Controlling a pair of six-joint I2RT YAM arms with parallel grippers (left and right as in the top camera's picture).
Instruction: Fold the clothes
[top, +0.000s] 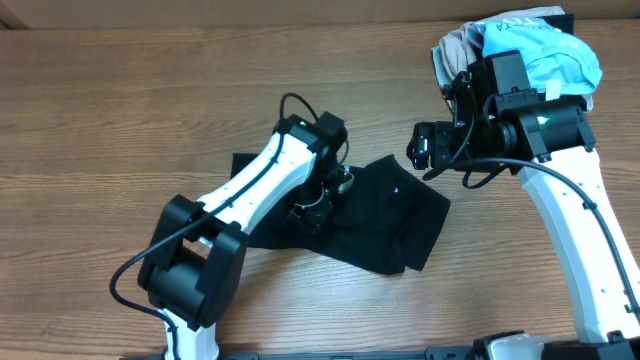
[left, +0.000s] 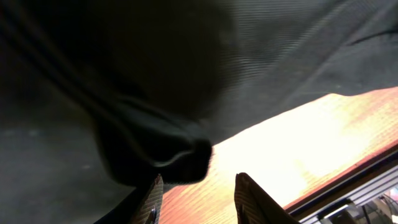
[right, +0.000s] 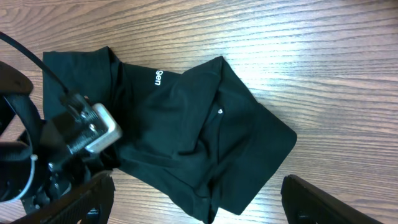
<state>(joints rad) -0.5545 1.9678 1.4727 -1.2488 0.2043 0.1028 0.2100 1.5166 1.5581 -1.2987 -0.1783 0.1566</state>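
Below the right end effector (right: 198, 186), spread wide and empty, the clothes (right: 186, 124) lie crumpled on the table (right: 323, 62). The left end effector (left: 198, 196) sits against a fabric fold, apparently spread, likely placed to pinch an edge.

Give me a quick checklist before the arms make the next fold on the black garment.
1. Left gripper open: ok.
2. Fabric between its fingers: not ok, bare table shows there.
3. Right gripper open above the black garment: ok.
4. Garment flat: not ok, crumpled.
5. Light blue garment apart from it: ok.
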